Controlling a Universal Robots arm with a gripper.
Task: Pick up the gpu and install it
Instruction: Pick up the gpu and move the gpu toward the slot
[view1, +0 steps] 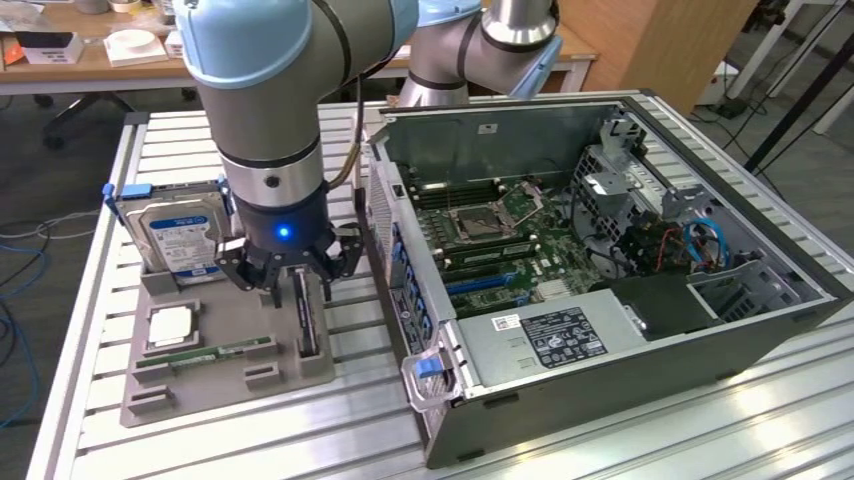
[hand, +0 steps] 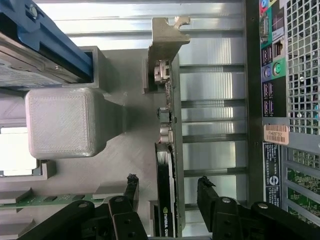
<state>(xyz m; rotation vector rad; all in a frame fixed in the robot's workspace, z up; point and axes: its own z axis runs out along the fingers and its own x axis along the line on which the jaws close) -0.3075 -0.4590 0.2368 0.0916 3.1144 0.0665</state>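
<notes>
Your hand (hand: 167, 186) is right over the gpu (hand: 165, 205), fingers (hand: 131, 189) apart, one on each side of the card and not squeezing it. The gpu's standing on edge in the gray holder (view1: 220, 390) on the counter (view1: 360, 425), just beside the open PC case (view1: 627, 385).

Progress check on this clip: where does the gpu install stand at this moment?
Done: the gripper is positioned over the gpu, which stands on edge in the grey holder. In hand: nothing; its open fingers straddle the card with gaps on both sides. Left: the gpu is not yet gripped, lifted or in the open computer case.
</notes>
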